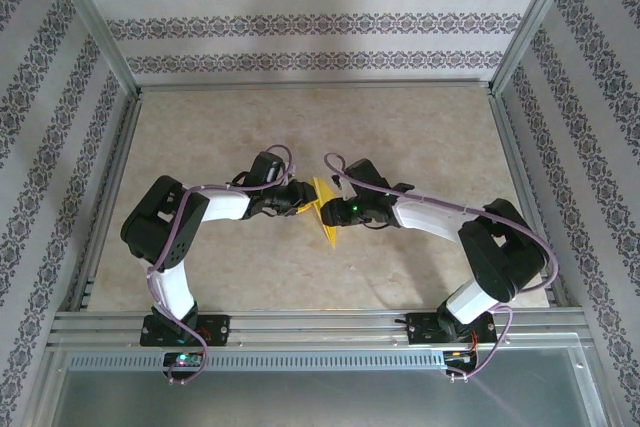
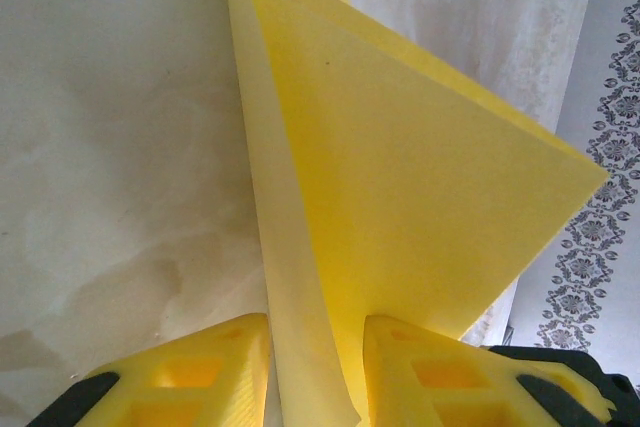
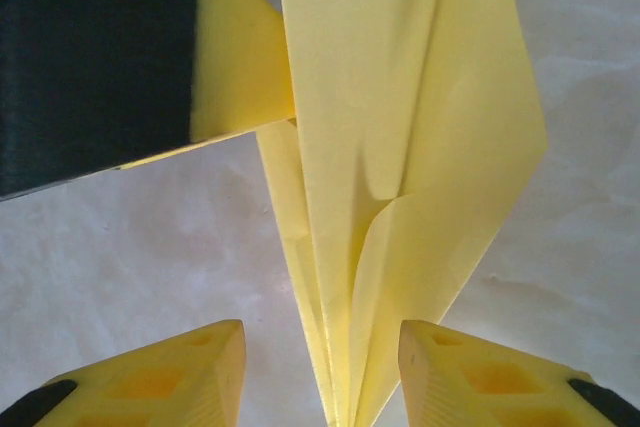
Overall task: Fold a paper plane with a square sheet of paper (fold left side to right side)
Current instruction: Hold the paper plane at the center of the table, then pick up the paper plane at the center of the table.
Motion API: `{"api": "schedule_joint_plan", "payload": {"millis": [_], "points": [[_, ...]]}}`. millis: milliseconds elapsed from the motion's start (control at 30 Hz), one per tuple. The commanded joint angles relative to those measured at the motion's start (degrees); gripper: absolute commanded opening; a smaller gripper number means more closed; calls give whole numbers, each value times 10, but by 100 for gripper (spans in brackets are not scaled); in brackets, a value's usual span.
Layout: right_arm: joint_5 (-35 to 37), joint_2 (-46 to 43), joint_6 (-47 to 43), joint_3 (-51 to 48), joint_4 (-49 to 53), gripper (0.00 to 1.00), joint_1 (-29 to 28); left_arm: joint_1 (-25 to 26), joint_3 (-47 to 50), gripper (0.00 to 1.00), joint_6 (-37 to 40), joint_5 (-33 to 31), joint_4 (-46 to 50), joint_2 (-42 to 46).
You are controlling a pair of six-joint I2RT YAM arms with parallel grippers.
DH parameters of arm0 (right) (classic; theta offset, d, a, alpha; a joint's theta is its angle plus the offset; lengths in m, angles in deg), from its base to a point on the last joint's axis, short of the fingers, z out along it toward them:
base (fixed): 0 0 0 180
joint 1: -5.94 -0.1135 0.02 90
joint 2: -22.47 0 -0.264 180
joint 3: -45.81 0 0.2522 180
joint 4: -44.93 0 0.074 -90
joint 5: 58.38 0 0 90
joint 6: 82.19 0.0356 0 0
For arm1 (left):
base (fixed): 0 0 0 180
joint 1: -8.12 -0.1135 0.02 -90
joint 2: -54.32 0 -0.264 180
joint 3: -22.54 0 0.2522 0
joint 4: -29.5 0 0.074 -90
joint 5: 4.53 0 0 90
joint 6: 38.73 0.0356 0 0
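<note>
Two arms reach toward the middle of the counter [image 1: 420,147] on my overhead feed, the left arm [image 1: 175,232] from one side and the right arm [image 1: 480,237] from the other. The paper plane [image 1: 323,209] sits between their tips.

On the left wrist feed, the left fingers [image 2: 200,382] stand narrow. There is one on each side of the folded yellow layers, both pressed against them, so I read that as a grip on the paper plane. Its flaps stand up on edge over the counter rather than lying flat.

On the right wrist feed, the right fingers [image 3: 165,377] stand apart, wider than the narrow end of the paper running between them. Bare counter shows between the paper and one finger, and I cannot tell whether the other brushes it. One left finger appears at the upper left of that feed, touching the paper's side.
</note>
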Motion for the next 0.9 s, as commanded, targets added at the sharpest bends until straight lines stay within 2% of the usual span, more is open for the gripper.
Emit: {"api": "schedule_joint_plan", "payload": {"millis": [0,467,867], "points": [[19,11,-20,24,20,46,-8,6,-14,31,7,9,-5,-10],[41,64,-34,63,34,44,-21,6,-16,30,8,10,-5,-14],[71,85,-41,77,56,36,-29,6,-15,30,9,10,-3,-15]]}}
